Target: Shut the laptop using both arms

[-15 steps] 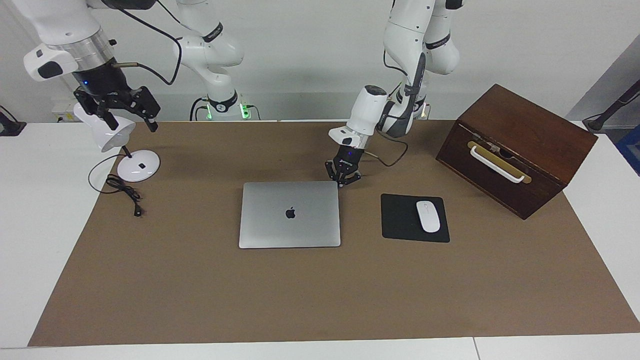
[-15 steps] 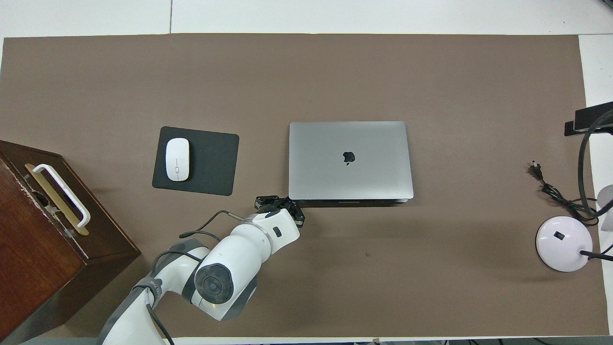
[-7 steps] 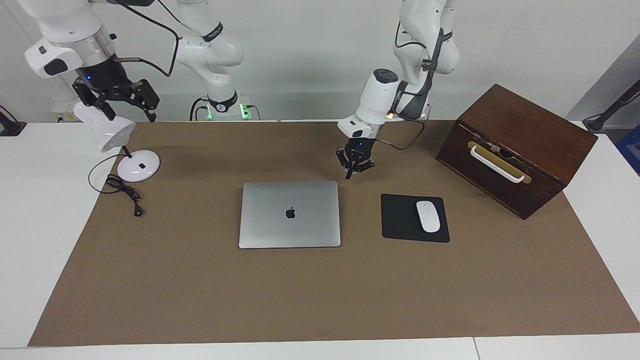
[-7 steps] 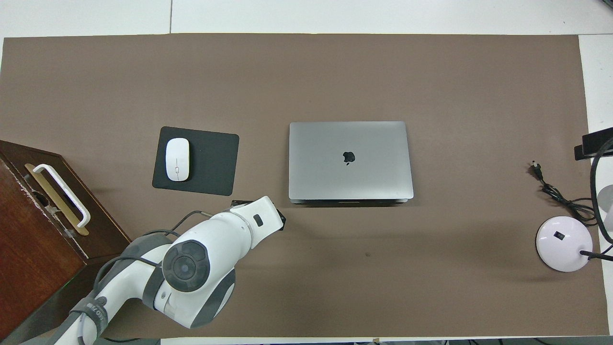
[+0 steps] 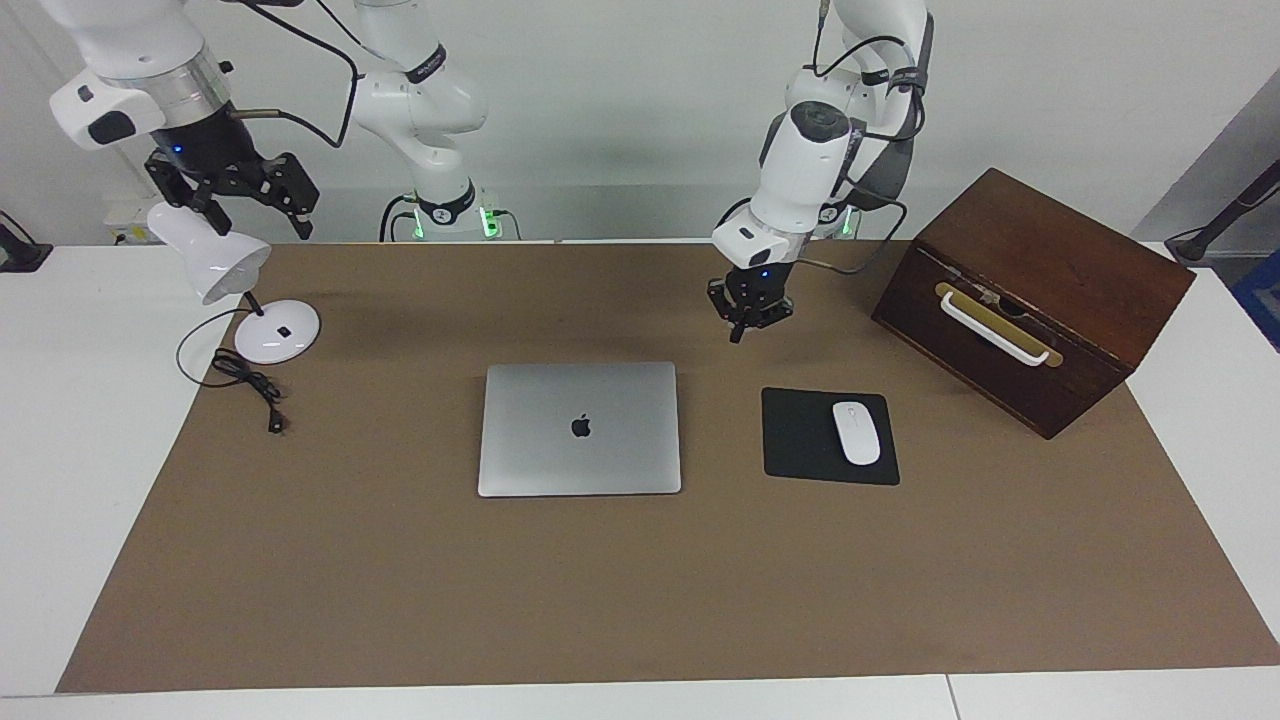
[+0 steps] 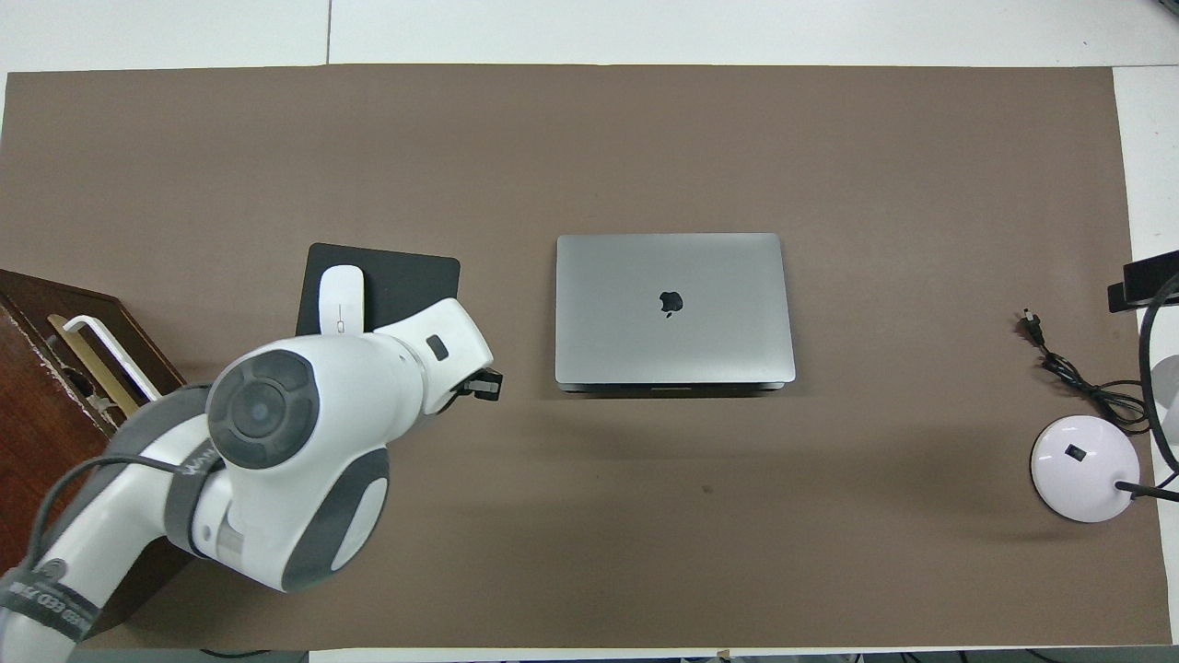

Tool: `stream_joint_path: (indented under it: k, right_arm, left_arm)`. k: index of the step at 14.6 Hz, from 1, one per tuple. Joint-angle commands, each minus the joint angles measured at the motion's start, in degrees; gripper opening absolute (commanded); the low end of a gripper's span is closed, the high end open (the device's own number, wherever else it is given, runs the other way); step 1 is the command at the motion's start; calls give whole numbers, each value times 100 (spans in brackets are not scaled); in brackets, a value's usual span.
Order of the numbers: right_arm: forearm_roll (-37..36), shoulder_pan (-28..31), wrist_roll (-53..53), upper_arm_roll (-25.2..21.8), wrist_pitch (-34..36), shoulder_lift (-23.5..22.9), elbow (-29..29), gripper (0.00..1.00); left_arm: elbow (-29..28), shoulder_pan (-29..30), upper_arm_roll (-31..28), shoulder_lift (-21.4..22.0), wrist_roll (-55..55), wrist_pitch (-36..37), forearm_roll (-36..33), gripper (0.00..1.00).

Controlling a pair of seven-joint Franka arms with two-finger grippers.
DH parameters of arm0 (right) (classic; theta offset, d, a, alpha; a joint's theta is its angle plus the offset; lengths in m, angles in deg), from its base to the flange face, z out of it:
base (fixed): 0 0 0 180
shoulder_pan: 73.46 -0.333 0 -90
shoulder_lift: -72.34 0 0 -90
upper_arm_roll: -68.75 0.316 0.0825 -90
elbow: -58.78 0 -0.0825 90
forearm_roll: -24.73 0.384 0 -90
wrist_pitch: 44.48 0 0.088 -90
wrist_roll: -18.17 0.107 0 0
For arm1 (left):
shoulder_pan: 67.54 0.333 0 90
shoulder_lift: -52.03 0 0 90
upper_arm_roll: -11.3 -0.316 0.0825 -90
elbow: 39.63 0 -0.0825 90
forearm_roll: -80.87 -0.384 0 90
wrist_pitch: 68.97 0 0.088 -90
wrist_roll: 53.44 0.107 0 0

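Facing view shows the laptop (image 5: 579, 428) lying shut and flat on the brown mat (image 5: 640, 600), the left gripper (image 5: 748, 318) raised clear of it toward the wooden box (image 5: 1030, 295), fingers apparently closed, while the right gripper (image 5: 232, 193) waits open over the lamp (image 5: 215, 262)

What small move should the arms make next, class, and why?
Probably none on the laptop: its lid lies flat and shut. The left gripper hangs over the brown mat, the right gripper over the lamp; both should likely retract to rest.
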Motion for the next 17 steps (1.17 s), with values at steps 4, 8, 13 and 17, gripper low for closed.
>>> stream_joint_path:
  k: [4, 8, 13, 17]
  right_arm:
    - [-40, 90, -138, 56, 17, 159, 206, 100]
    - [-40, 90, -147, 56, -27, 195, 267, 100]
    - [-40, 90, -156, 56, -62, 264, 443, 100]
    - [-40, 90, -156, 56, -203, 291, 548, 100]
  left_arm:
    - [1203, 821, 33, -4, 25, 1515, -15, 0]
    - [1774, 1400, 42, -13, 33, 2139, -41, 100]
    - [2135, 2033, 42, -22, 297, 2404, -85, 100]
    - [2680, 2490, 42, -232, 288, 2667, -103, 100]
